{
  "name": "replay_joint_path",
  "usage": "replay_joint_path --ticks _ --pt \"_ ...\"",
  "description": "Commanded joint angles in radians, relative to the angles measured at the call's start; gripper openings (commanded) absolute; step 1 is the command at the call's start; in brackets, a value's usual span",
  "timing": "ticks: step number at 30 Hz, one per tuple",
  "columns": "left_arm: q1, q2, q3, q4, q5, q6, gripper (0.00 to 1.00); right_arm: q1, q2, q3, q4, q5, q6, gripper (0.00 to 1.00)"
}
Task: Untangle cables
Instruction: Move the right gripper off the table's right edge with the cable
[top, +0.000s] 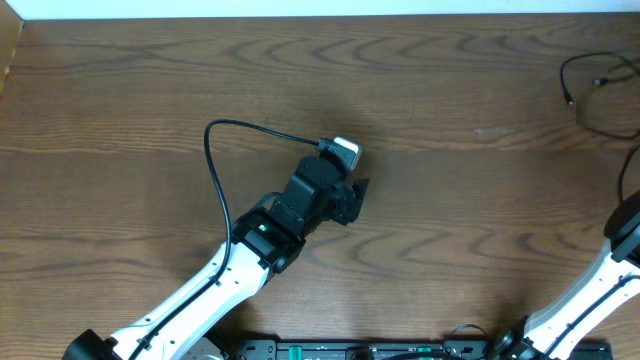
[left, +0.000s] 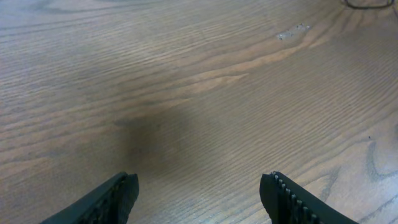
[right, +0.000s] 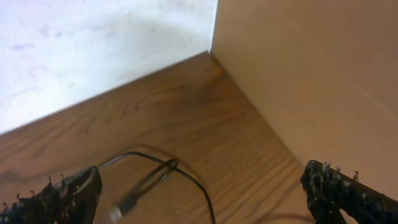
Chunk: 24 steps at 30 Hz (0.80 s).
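A thin black cable (top: 566, 78) lies in loose loops at the table's far right edge. In the right wrist view the same black cable (right: 202, 186) curves across the wood with a blurred plug end (right: 127, 202), low between the fingers. My right gripper (right: 202, 180) hangs open over it, holding nothing; overhead shows both arms. My left gripper (top: 352, 196) sits at the table's middle, far from the cable. Its view shows the left gripper (left: 199, 183) open over bare wood, with a bit of cable (left: 360, 6) at the top right.
A thicker black robot cable (top: 214, 165) arcs from the left arm (top: 200, 300) to its wrist camera. A tan side wall (right: 311, 74) and a white back wall (right: 93, 50) meet at the table's corner beside the right gripper. A pale scuff (top: 490, 130) marks the wood.
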Motion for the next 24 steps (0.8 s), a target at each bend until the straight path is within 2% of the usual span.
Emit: replay_joint_path --ticks 1,9,14,24 --pt "-0.002 0.005 0.003 -0.008 0.005 0.022 0.68 0.003 0.021 0.013 -0.02 0.004 0.022 0.99" --pt "-0.002 0.005 0.003 -0.045 0.005 0.048 0.68 0.019 0.021 0.053 -0.108 -0.035 0.069 0.99" --pt "-0.002 0.005 0.003 -0.049 0.005 0.048 0.68 0.059 0.024 0.069 -0.192 -0.279 0.025 0.99" --pt "-0.002 0.005 0.003 -0.058 0.005 0.048 0.68 0.226 0.122 0.068 -0.303 -0.441 -0.049 0.99"
